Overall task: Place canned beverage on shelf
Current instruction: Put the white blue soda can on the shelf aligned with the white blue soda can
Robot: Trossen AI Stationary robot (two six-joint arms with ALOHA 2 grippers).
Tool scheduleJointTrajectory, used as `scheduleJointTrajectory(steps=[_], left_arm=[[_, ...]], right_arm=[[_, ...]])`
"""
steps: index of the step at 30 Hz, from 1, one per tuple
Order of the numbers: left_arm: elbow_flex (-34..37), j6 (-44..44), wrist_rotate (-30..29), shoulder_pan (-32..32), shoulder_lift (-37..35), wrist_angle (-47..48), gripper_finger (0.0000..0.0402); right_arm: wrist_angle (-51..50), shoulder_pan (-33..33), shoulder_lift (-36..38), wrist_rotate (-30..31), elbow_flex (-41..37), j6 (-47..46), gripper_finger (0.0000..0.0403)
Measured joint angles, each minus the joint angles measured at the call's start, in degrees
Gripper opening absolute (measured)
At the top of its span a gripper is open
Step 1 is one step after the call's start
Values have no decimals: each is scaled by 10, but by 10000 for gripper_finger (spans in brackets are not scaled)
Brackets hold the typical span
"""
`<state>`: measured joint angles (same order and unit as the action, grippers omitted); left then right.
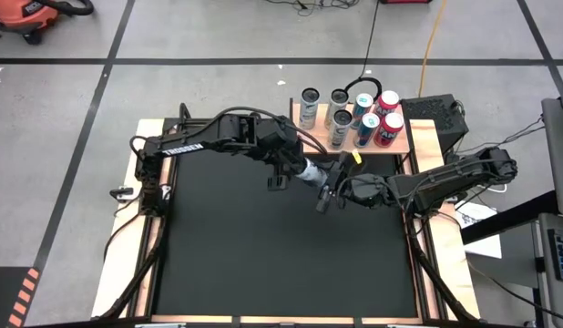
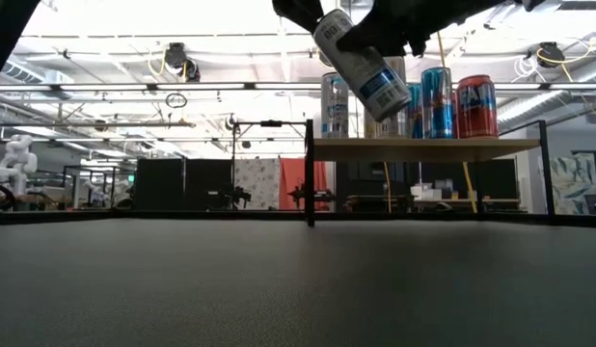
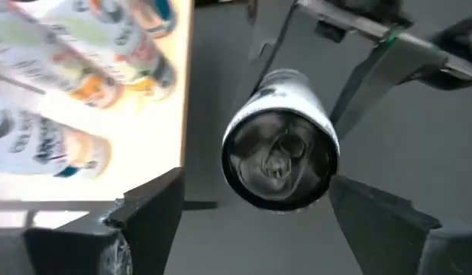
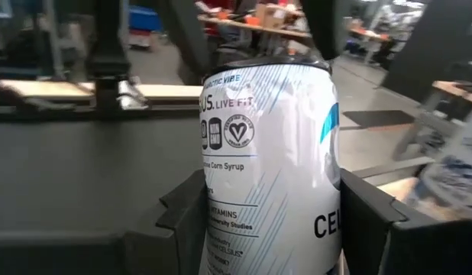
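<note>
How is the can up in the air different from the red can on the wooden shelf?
The white can hangs tilted above the mat, held between the fingers of the right tool; the red can stands upright on the shelf, untouched. The held can is white with blue markings; the shelf one is red with a white logo. The left tool stands open around the held can's top. Both look like drink cans of similar shape.

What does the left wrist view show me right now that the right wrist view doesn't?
Only the left wrist view: the white beverage can's pull-tab top, with the left gripper open, its fingers clear of the can, plus blurred cans on the light wooden shelf. Only the right wrist view: the can's printed side label, with the right gripper shut on the can. Both share the same can over the black mat.
</note>
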<state>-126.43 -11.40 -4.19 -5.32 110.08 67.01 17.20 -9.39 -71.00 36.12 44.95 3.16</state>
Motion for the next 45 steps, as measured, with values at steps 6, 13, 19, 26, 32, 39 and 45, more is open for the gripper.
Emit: scheduleJointTrajectory(steps=[6, 13, 19, 26, 32, 39, 45], left_arm=[[0, 11, -27, 0, -16, 31, 333], [-2, 70, -27, 1, -44, 62, 333], [-2, 81, -27, 3, -63, 70, 333], [-1, 81, -25, 5, -69, 85, 333], [-1, 81, -25, 5, -69, 109, 333], [-1, 81, -22, 5, -69, 114, 333], [-1, 81, -21, 5, -69, 116, 333]], right_arm=[[30, 0, 1, 45, 1, 1, 193], [90, 11, 1, 66, 2, -6, 194], [130, 34, -10, 104, 3, -13, 193], [224, 42, -65, 106, 3, 22, 193], [324, 39, -118, 133, 3, 78, 193], [428, 64, -156, 146, 3, 91, 193], [436, 84, -158, 201, 3, 32, 197]])
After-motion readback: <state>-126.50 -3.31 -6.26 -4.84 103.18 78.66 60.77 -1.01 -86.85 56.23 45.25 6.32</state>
